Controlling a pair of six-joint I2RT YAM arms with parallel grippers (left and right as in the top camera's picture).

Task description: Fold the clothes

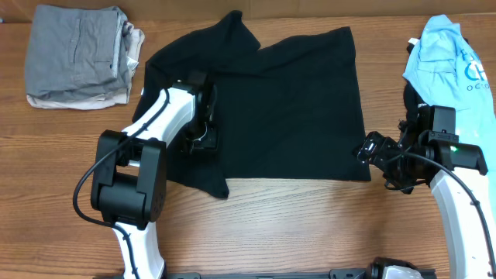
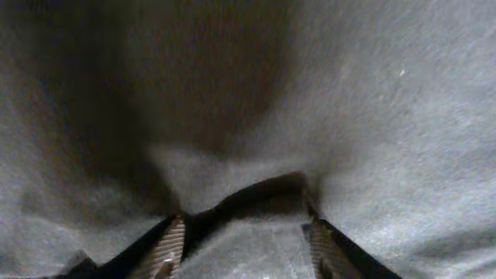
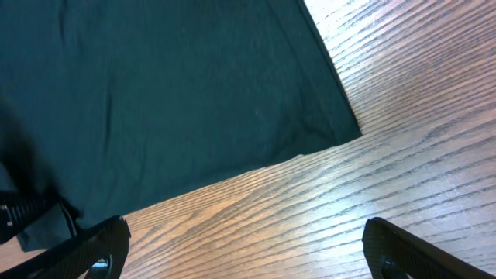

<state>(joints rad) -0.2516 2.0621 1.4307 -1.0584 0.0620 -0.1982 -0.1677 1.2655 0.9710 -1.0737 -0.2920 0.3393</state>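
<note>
Partial "O C" print on light blue shirt (image 1: 443, 58).

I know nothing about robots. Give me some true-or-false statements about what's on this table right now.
The black shirt lies spread on the table. True.
The folded grey pile lies on top of the black shirt. False: it lies beside the shirt, on the wood.
The right gripper is clamped on the blue garment. False: it is open over bare wood by the shirt's corner.
The left gripper is over the black shirt. True.
</note>
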